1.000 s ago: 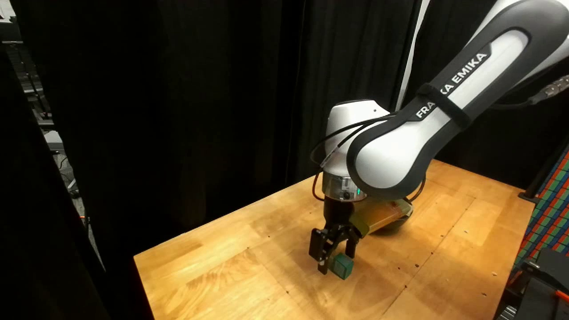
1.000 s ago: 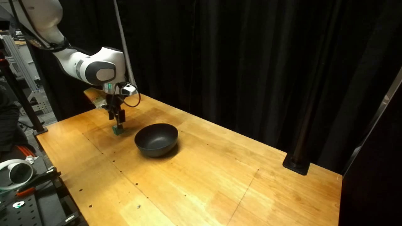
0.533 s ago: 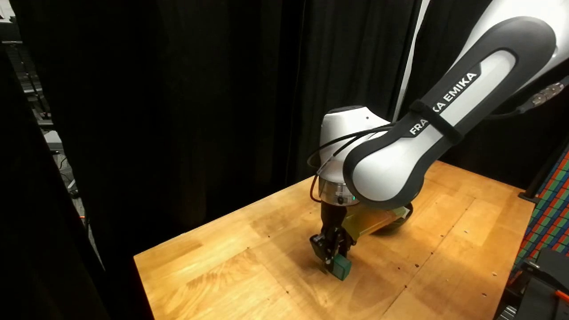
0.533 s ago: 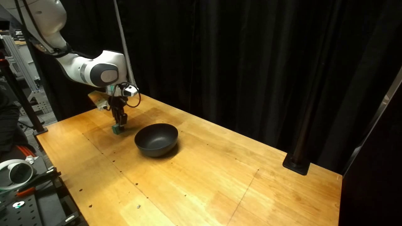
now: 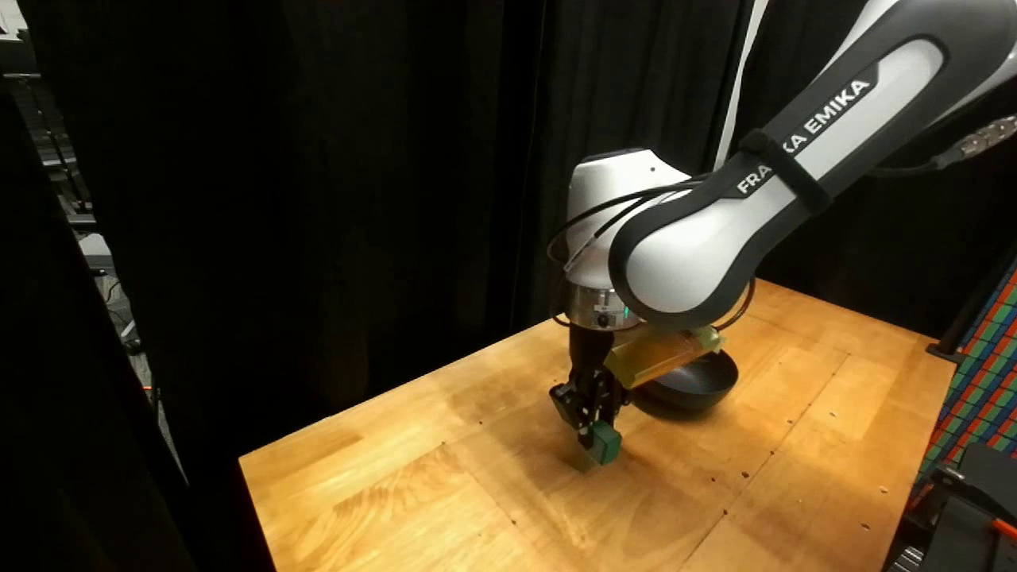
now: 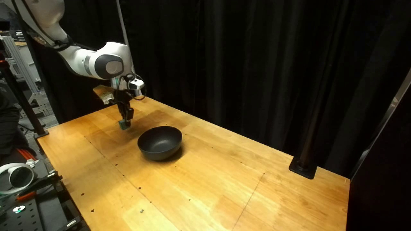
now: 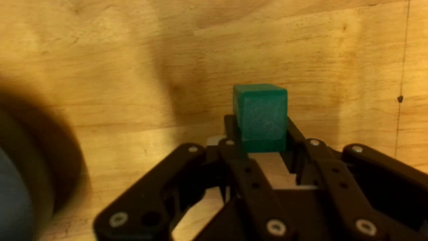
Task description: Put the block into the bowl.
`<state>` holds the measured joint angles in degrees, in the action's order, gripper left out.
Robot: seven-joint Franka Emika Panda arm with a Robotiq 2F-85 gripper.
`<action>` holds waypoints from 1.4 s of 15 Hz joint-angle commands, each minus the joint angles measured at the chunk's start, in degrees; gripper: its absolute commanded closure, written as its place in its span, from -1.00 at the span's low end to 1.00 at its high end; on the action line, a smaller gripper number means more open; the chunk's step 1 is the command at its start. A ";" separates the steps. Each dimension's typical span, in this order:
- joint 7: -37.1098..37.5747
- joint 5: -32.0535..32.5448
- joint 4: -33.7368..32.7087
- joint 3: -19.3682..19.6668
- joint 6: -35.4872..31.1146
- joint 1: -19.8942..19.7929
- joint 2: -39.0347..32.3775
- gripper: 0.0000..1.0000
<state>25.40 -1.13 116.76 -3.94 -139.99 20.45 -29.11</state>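
The block (image 7: 264, 115), a small green cube, is pinched between both fingers of my gripper (image 7: 263, 129) in the wrist view. In both exterior views the block (image 5: 607, 443) (image 6: 123, 124) hangs a little above the wooden table, with my gripper (image 5: 600, 438) (image 6: 125, 122) shut on it and pointing down. The round black bowl (image 6: 160, 156) stands upright on the table beside the gripper, apart from it. Part of the bowl (image 5: 699, 395) is hidden behind the wrist's yellowish attachment in an exterior view. Only a blurred edge of the bowl (image 7: 36, 180) shows at left in the wrist view.
The wooden table (image 6: 205, 192) carries a black post base (image 6: 302, 168) near its far edge. Dark curtains (image 5: 357, 199) hang behind the table. A black cart (image 6: 35, 208) with loose items stands against the near left side.
The gripper came down, its jaws went from open to shut on the block, and it has since risen, lifting the block off the table. The bowl has not moved.
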 commanded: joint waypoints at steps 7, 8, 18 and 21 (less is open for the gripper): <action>8.99 16.86 -7.35 6.75 10.39 -1.15 6.52 0.84; 8.91 17.16 -8.17 6.92 10.38 -1.96 5.99 0.84; 6.06 13.01 -10.39 6.83 19.02 -8.85 2.09 0.80; 5.63 11.02 -9.16 6.43 18.77 -9.70 3.56 -0.31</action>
<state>32.54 12.18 108.63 3.44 -122.96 11.89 -26.47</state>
